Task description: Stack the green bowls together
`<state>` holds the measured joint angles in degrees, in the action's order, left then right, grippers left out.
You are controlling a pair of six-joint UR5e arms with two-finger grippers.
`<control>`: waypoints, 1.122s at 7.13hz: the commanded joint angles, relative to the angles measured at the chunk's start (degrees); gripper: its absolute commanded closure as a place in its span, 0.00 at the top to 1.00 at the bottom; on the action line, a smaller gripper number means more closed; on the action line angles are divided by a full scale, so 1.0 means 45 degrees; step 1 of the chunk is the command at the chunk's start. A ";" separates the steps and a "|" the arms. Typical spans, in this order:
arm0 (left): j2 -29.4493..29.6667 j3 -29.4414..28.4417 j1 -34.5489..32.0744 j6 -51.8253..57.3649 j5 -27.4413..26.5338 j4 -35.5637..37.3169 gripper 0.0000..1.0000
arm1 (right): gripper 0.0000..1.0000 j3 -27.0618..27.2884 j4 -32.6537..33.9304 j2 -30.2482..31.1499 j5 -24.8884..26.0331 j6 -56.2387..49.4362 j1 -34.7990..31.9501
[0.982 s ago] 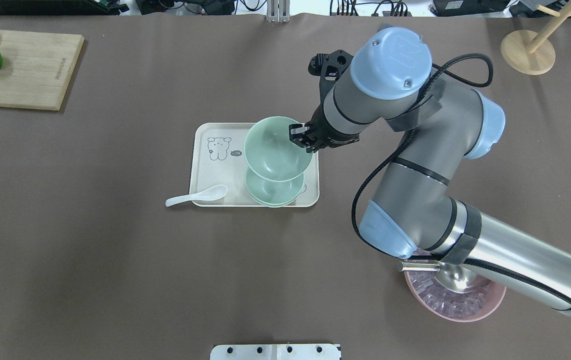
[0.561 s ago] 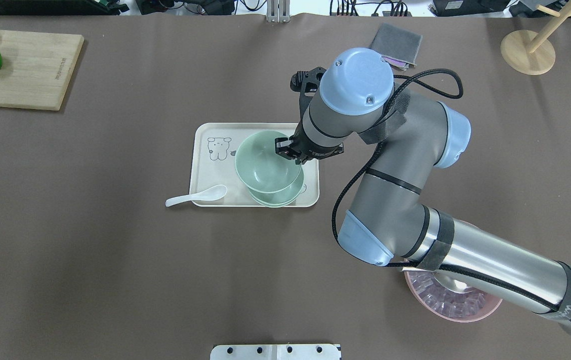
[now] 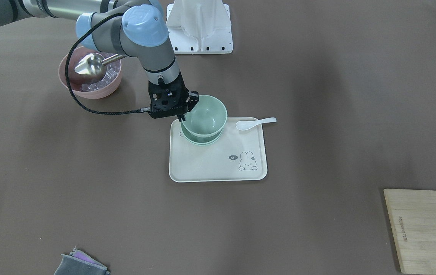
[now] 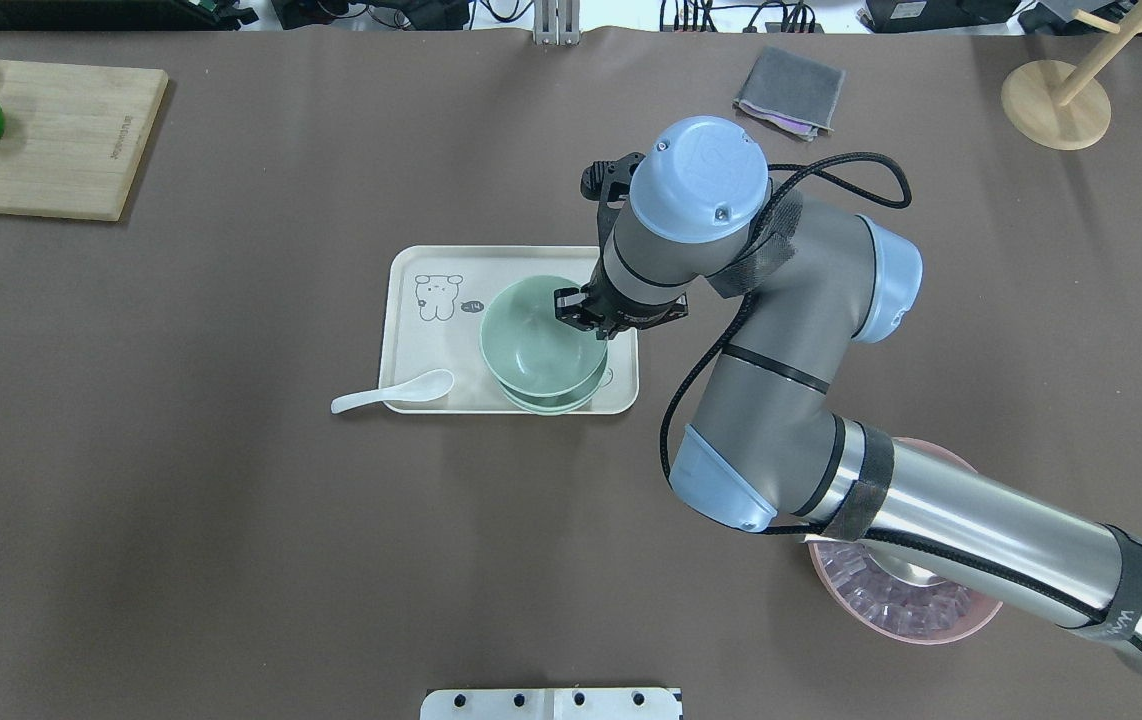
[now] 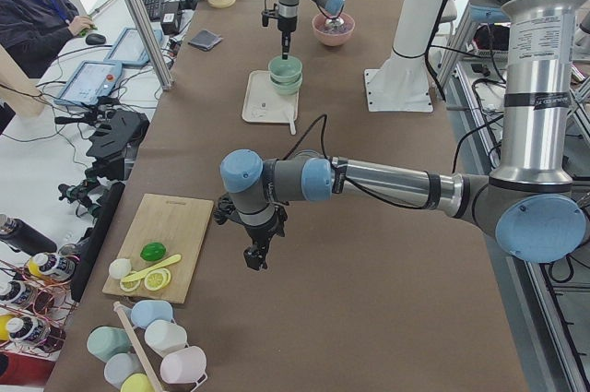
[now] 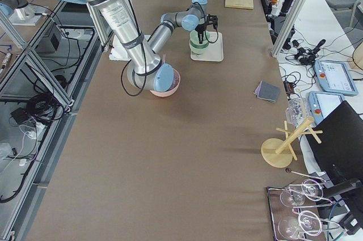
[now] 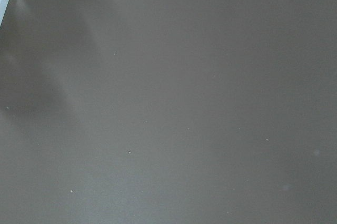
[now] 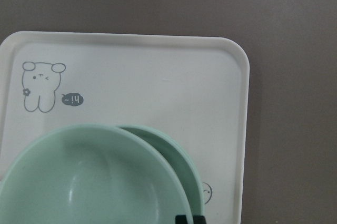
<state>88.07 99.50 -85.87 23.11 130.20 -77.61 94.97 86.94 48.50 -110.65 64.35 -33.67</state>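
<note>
My right gripper (image 4: 581, 308) is shut on the rim of a pale green bowl (image 4: 539, 338) and holds it just over the stack of green bowls (image 4: 553, 404) on the cream tray (image 4: 431, 345). The held bowl sits low, slightly off-centre from the stack; I cannot tell whether it touches. In the front view the gripper (image 3: 186, 115) grips the bowl (image 3: 205, 114) above the stack (image 3: 199, 141). The right wrist view shows the held bowl (image 8: 89, 182) over a lower bowl (image 8: 181, 155). My left gripper (image 5: 253, 258) hangs over bare table; I cannot tell its state.
A white spoon (image 4: 391, 392) lies across the tray's near left edge. A pink bowl with ice and a metal scoop (image 4: 916, 610) is under my right arm. A cutting board with fruit (image 4: 51, 140), a grey cloth (image 4: 791, 90) and a wooden stand (image 4: 1056, 105) sit far off.
My right gripper has carried the green bowl down, from higher above the stack to just over it.
</note>
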 commanded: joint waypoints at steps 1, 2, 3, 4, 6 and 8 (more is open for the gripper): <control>0.0000 -0.0059 0.0000 0.0000 0.0012 0.0000 0.98 | 0.00 -0.0088 -0.0023 0.0022 -0.0002 -0.0003 0.0041; 0.0000 -0.0098 0.0000 0.0000 -0.0007 0.0000 0.98 | 0.00 -0.0108 -0.0023 0.0022 -0.0002 -0.0003 0.0061; 0.0000 -0.0098 0.0000 0.0000 -0.0007 0.0000 0.98 | 0.00 -0.0205 -0.0023 0.0022 -0.0002 -0.0023 0.0061; 0.0000 -0.0098 0.0000 0.0000 -0.0007 0.0000 0.98 | 0.00 -0.0264 -0.0023 0.0022 -0.0002 -0.0100 0.0061; 0.0000 -0.0098 0.0000 0.0000 -0.0007 -0.0019 0.98 | 0.00 -0.0459 -0.0023 -0.0017 -0.0002 -0.0179 0.0080; 0.0000 -0.0118 0.0000 0.0000 0.0013 -0.0019 0.98 | 0.00 -0.0499 -0.0042 -0.0017 -0.0002 -0.0179 0.0139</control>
<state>88.07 99.00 -85.87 23.11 130.22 -77.68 92.88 86.82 48.48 -110.65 63.57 -33.22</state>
